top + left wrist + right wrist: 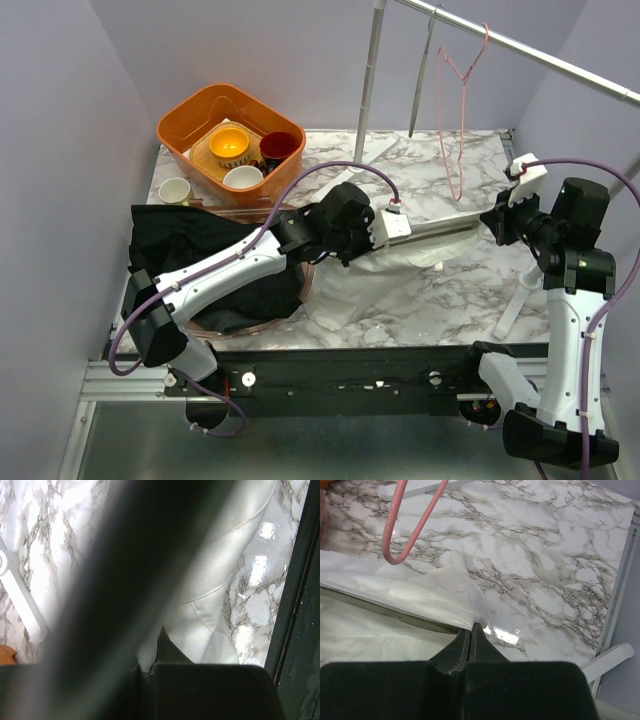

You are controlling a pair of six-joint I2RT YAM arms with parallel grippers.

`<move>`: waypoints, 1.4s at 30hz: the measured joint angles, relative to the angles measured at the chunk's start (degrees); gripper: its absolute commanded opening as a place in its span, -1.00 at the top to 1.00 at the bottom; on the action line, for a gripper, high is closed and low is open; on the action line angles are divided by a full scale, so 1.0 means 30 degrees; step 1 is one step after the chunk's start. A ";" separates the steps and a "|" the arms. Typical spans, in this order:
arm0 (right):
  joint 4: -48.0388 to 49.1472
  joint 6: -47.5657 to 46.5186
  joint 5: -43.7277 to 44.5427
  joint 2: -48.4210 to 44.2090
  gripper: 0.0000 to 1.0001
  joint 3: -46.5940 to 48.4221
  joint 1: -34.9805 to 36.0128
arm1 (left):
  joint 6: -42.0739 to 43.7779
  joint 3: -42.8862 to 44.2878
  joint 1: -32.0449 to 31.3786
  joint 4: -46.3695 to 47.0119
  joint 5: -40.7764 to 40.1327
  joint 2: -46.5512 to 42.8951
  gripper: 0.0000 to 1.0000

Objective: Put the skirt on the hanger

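Note:
The white skirt (380, 275) is stretched by its waistband between my two grippers, and its lower part lies on the marble table. My left gripper (402, 226) is shut on the skirt's left end; in the left wrist view the ribbed fabric (220, 575) runs into the closed gripper (150, 666), with a dark blur across the frame. My right gripper (497, 222) is shut on the right end; the right wrist view shows the gripper (471, 629) pinching the skirt's corner (425, 592). The pink wire hanger (457, 120) hangs from the rail above the skirt's right end; its lower corner (395, 540) shows in the right wrist view.
An orange basin (180, 125) with bowls stands at the back left, with a white cup (174, 190) beside it. Black cloth (195, 240) lies at the left. A metal pole (368, 70) and rail (530, 48) rise behind. A white foot of the clothes rack lies at the right.

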 measured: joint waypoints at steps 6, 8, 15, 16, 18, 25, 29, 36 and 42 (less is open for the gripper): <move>-0.0138 -0.0270 0.0036 -0.0022 0.99 0.0000 0.0007 | -0.0510 -0.0073 -0.0015 0.0015 -0.0933 -0.0058 1.00; -0.0197 -0.0306 0.0022 -0.0117 0.99 0.0022 0.0058 | -0.0714 -0.0073 -0.0036 -0.0022 -0.1217 -0.0124 1.00; -0.1494 -0.0284 -0.0248 -0.0277 0.99 0.1588 0.0124 | -0.1479 0.0423 -0.0517 -0.0780 -0.2295 -0.0590 1.00; -0.1486 -0.0291 -0.0240 -0.0299 0.99 0.1814 0.0124 | -0.1581 0.0656 -0.0590 -0.0903 -0.2412 -0.0685 1.00; -0.1501 -0.0335 -0.0248 -0.0306 0.99 0.2135 0.0131 | -0.1749 0.1195 -0.0758 -0.1421 -0.2790 -0.0933 1.00; -0.1552 -0.0430 -0.0270 -0.0270 0.99 0.2324 0.0284 | -0.2055 0.1712 -0.1027 -0.2222 -0.3417 -0.1246 1.00; -0.2076 -0.0415 -0.0291 -0.0270 0.99 0.3067 0.0284 | -0.2164 0.1770 -0.1268 -0.2251 -0.3730 -0.1246 1.00; -0.2237 -0.0415 0.0022 -0.0335 0.99 0.4051 0.0284 | -0.2266 0.3293 -0.1574 -0.2769 -0.5166 -0.0860 1.00; -0.2251 -0.0386 0.0488 -0.0401 0.99 0.4269 0.0284 | -0.2412 0.3439 -0.1851 -0.2616 -0.5865 -0.0605 1.00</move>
